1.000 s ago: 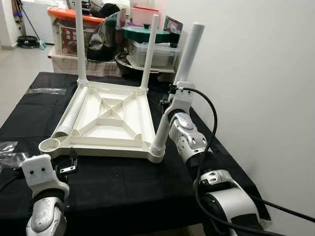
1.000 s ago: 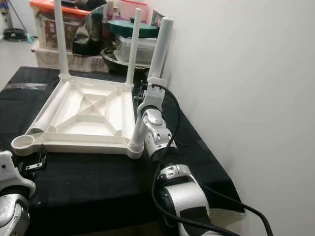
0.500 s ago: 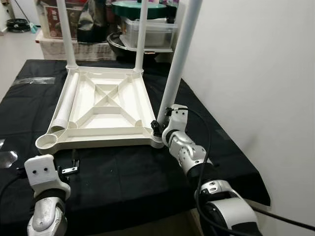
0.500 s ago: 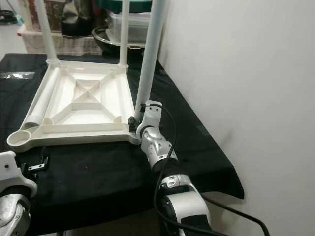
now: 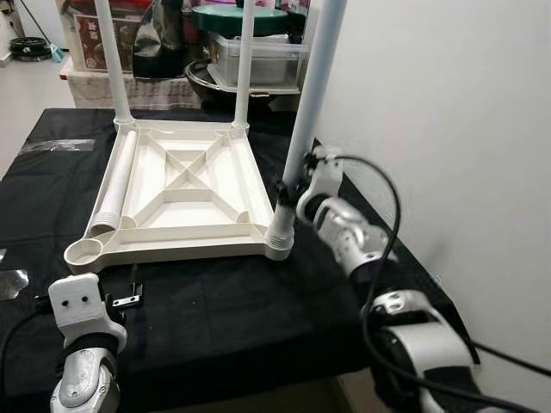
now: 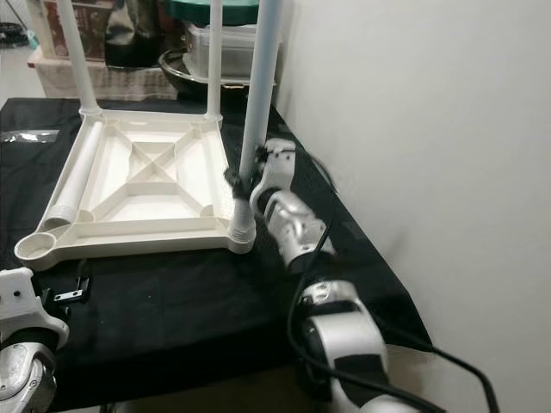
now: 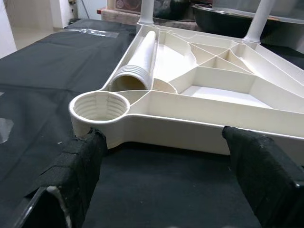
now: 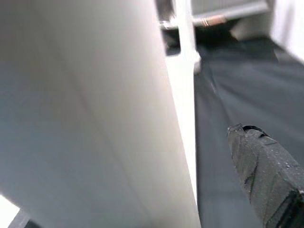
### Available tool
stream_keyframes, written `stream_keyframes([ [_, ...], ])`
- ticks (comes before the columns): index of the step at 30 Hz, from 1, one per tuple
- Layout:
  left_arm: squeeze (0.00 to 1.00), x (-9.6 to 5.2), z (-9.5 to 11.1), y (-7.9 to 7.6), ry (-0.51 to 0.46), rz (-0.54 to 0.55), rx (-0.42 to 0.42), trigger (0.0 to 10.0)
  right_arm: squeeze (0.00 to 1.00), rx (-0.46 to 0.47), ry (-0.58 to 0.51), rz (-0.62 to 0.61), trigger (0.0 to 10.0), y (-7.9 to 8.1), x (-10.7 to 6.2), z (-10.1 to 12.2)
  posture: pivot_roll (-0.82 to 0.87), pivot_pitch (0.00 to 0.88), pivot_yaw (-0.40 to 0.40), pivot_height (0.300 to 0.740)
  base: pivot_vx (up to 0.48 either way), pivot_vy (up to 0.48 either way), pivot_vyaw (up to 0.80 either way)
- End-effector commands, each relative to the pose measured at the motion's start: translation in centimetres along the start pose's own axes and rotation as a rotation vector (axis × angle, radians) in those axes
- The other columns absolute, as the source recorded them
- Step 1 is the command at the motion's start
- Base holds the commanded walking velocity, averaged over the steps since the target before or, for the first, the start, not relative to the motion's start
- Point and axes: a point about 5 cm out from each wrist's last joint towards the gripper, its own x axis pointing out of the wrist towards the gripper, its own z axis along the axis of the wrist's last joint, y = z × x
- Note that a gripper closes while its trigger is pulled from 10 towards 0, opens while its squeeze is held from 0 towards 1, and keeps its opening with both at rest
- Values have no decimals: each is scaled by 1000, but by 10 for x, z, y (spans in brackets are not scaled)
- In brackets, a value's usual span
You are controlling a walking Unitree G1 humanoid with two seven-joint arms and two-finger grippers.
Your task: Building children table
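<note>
On the black counter (image 5: pixel 215 318) the white tabletop (image 5: pixel 185 194) is laid upside down. At its near right corner an upright leg (image 5: pixel 301 138) stands between the right pincer's open fingers, held low. The left pincer (image 7: pixel 166 161) is held spread before the empty near left socket (image 7: pixel 99 105), apart from it.

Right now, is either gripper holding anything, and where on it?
No, the right gripper is open around the near-right leg low down, just above its threaded base in the tabletop corner. The left gripper is open, holding nothing.
</note>
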Motion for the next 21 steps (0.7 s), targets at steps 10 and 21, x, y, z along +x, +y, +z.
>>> stream_keyframes([
  [10,0,2,-6,-7,21,-29,-3,10000,0,-111,8,199,10000,-11,-3,9,111,0,-152,740,0,0,0],
  [21,0,0,-8,-12,26,-53,-6,10000,0,-266,71,415,10000,-22,-11,12,127,0,-167,740,0,0,0],
])
